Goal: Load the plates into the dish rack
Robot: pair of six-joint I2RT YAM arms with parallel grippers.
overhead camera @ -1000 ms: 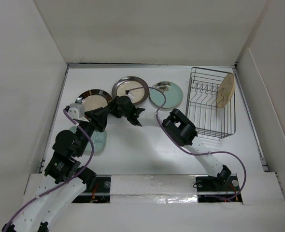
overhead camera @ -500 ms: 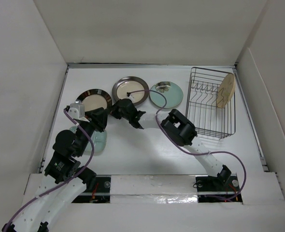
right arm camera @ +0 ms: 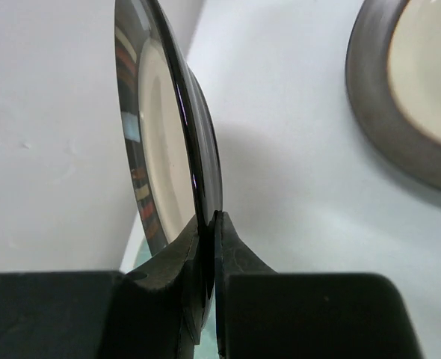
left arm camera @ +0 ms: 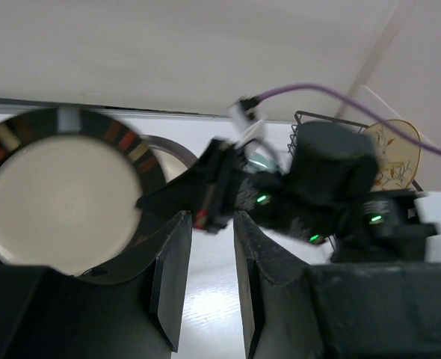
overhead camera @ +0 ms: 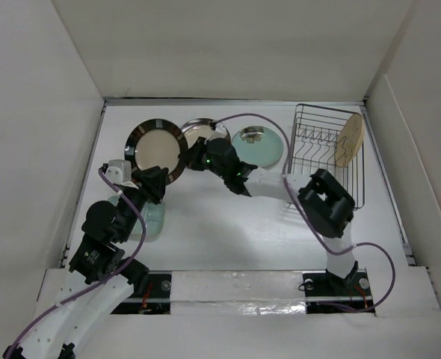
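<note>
Robotics lab test cell: plain white panels [overhead camera: 228,52] walled the white surface [overhead camera: 205,239] on three sides, and the left arm [overhead camera: 101,247] and right arm [overhead camera: 329,213], trailing purple cables [left arm camera: 318,87], stood bolted along its near edge, where shiny tape [overhead camera: 235,288] ran between their bases.

Right claw [right arm camera: 208,223] tight; left claw [left arm camera: 209,239] ajar.

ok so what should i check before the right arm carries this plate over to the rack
1. Right gripper clamped on the rim of the dark-rimmed plate: ok
2. Plate tipped up on edge: ok
3. Left gripper open: ok
4. Left gripper clear of the plate: cannot tell
5. Free prongs in the dish rack beside the bird plate: ok
6. Height to pass over the teal plate: cannot tell
</note>
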